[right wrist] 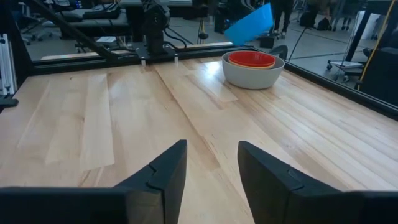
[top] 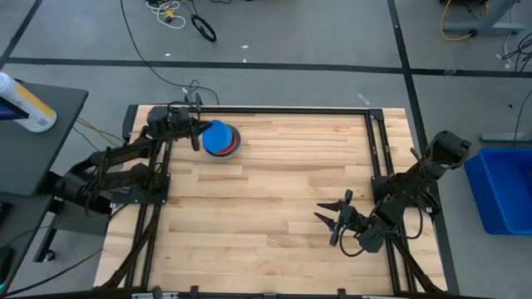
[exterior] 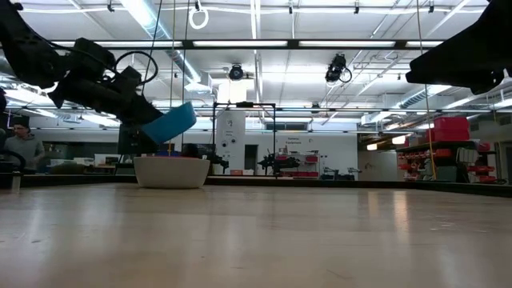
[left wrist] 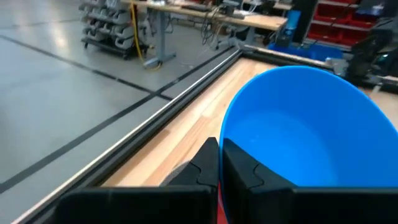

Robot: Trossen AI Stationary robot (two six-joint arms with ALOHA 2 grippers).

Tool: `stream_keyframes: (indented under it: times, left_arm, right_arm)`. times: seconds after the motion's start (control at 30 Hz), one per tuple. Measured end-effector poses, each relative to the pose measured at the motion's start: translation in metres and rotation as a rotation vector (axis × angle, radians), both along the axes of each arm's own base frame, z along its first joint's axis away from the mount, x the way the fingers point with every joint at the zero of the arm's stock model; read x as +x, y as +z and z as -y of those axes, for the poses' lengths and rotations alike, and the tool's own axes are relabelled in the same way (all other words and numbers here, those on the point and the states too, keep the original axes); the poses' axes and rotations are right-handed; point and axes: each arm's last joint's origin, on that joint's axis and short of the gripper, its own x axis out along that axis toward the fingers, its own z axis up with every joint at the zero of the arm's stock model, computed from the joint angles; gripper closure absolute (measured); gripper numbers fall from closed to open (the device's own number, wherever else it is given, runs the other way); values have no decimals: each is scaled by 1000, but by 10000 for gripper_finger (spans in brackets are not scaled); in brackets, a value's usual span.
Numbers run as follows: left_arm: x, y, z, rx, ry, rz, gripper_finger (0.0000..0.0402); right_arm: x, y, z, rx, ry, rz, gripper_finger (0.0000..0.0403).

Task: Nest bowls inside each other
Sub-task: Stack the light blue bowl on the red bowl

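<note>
A light blue bowl (top: 218, 135) hangs tilted (exterior: 170, 122) over a stack at the table's far left, and my left gripper (top: 198, 133) is shut on it. The stack is a grey bowl (right wrist: 252, 73) resting by its base on the table, with a red bowl (right wrist: 251, 59) nested inside it. In the high view the light blue bowl hides most of the stack. Near the table's right front, far from the bowls, my right gripper (top: 331, 218) is open with nothing between its fingers (right wrist: 158, 177). My left gripper pinches the light blue bowl's rim (left wrist: 222, 134) on the side nearest the table's left edge. One finger (left wrist: 245, 171) is inside the bowl and one outside. The fingers come nearly level from the table's left. The bowl is lifted clear and tilted above the stack.
Black frame rails (top: 374, 158) run along the table's left, right and far edges. A blue bin (top: 503, 191) stands on the floor to the right, and a bottle (top: 25, 104) lies on a side table to the left. Bare wood lies across the table's middle (top: 274, 191).
</note>
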Motion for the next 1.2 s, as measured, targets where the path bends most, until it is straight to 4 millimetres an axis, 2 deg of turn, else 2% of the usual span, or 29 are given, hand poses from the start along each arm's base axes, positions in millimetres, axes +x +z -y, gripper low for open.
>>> stream_keyframes:
  times: [0.23,0.63,1.2]
  left_arm:
    - [5,3,-10,-10,6,-7,396]
    - [4,-1,-10,6,46,-41,396]
    - [4,-9,-8,-28,90,-119,396]
  right_arm:
    - [0,0,0,0,0,0,242]
    - [0,0,0,0,0,0,254]
    - [0,0,0,0,-1,1,243]
